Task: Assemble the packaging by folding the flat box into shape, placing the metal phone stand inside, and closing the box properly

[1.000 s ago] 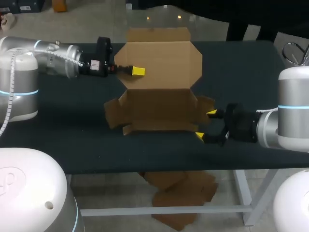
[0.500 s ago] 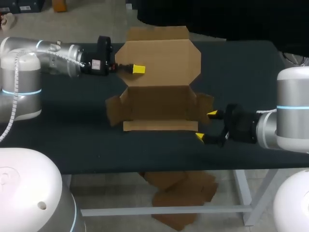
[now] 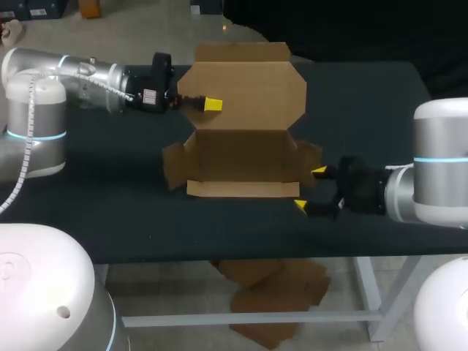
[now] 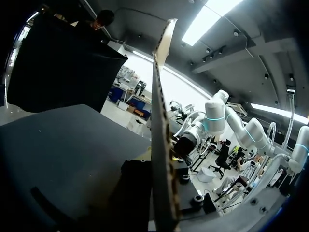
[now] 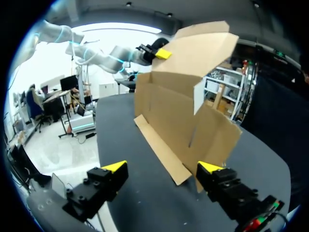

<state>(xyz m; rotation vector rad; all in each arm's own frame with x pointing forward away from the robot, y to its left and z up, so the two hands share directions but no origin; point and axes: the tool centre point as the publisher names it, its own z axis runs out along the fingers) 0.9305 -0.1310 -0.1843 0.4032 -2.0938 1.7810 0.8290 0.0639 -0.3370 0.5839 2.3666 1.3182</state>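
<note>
A brown cardboard box [image 3: 241, 164] lies partly folded in the middle of the dark table, with side flaps splayed out. Its big lid panel [image 3: 245, 88] is tilted up at the far side. My left gripper [image 3: 208, 104] is shut on the lid's left edge; in the left wrist view the cardboard edge [image 4: 161, 145] runs up between its fingers. My right gripper [image 3: 310, 189] stands open just off the box's front right corner, one finger on each side of the right flap [image 5: 217, 135] without touching it. In the right wrist view, that gripper [image 5: 163, 167] faces the box's front strip [image 5: 159, 150]. No phone stand shows.
The table [image 3: 365, 102] has bare dark surface to the right of the box and along its front edge [image 3: 219, 245]. My left arm [image 3: 80, 73] lies across the far left part of the table.
My left arm has shifted a little to the right with the lid still held. The box's front strip now lies straighter. My right gripper has hardly moved.
</note>
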